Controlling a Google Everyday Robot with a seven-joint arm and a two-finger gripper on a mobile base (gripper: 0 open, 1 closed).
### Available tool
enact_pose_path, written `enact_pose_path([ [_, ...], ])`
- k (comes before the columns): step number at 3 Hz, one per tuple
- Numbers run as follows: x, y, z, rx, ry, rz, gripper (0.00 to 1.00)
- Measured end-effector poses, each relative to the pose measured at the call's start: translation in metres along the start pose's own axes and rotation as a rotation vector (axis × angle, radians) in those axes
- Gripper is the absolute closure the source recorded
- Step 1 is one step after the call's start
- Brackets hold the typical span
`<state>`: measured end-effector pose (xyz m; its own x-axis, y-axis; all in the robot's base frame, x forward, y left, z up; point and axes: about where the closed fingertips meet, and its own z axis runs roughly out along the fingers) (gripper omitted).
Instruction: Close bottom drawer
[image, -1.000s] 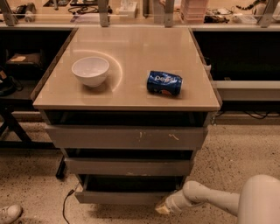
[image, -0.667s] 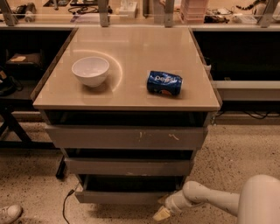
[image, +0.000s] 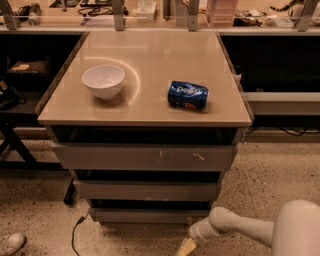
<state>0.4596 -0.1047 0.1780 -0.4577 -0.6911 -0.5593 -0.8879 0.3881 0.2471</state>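
Below the desk's front edge, the bottom drawer (image: 150, 215) sits lowest of three. Its plain front stands nearly flush under the middle one, so it looks almost closed, with perhaps a last push left. The gripper (image: 187, 246) hangs near the drawer's right end, under the desk's front right corner; it is open, not clenched.

Warm overhead glare on tabletop (image: 165, 60) — tool (image: 186, 246) lower right, softly lit.

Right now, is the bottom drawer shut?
Nearly: bottom drawer front shows a thin dark gap above it. Gripper hangs below its right end.
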Motion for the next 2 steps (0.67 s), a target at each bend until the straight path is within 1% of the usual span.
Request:
enact_pose_path([
  [1,0.008,0.002,-0.025,0.052,-0.005,0.032,0.00],
  [2,0.071,-0.003,-0.134,0.289,0.002,0.206,0.00],
])
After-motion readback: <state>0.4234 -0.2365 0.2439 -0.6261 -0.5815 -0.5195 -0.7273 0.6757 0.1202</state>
